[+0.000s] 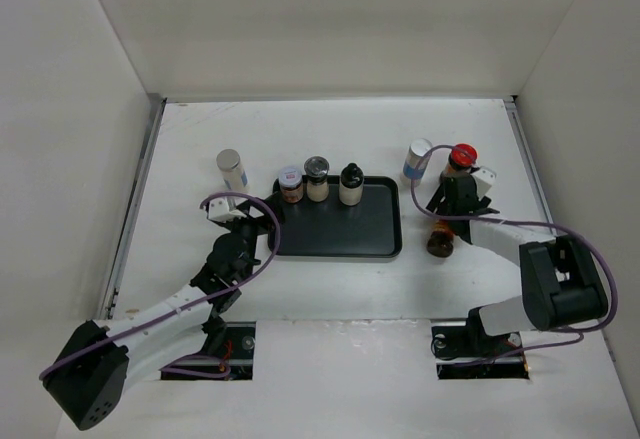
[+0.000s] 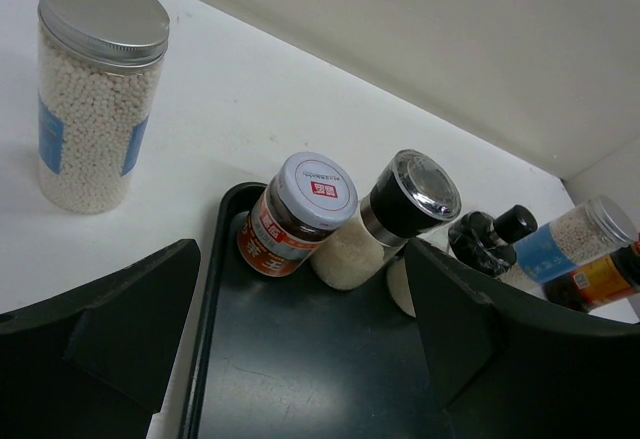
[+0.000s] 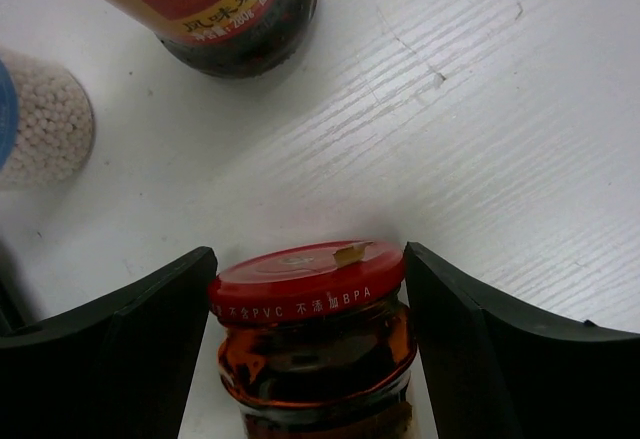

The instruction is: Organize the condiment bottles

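Roughly halfway, judging by the layout: three of the seven condiment bottles [image 1: 316, 181] on the tray [image 1: 335, 234], four off it on the bare worktop [image 1: 330, 129]. Nearest, right of the tray, a red-lidded jar [image 3: 315, 359] of dark reddish-brown oily paste, set between the jaws of the right arm [image 1: 500, 231], lid rim level with both inner faces and seemingly touching them; clamped or merely flanked, cannot tell. Tipped, lying on its side. Next, on the left, the jaws of the left arm [image 1: 165, 311], spread wide and gripping nothing, hovering just beside the tray's left edge. Then the flat black tray itself, bare across its near part. Lined up along its far rim, left to right: a grey-lidded jar [image 2: 295, 214] with a red-orange label, contents not readable; a black-capped grinder [image 2: 400, 204] full of pale granules; a black-capped bottle [image 1: 351, 187] with a pale body, contents unclear. Farther out, off the tray: to the left, a silver-topped cylinder [image 2: 90, 99] packed with small white beads, upright, near the tray's far-left corner yet apart from it; to the right, a second silver-topped cylinder [image 1: 418, 160] with the same white beads, just beside a red-capped dark bottle [image 1: 461, 162] of dark sauce. Left to do, probably: bringing those four over to join the row.
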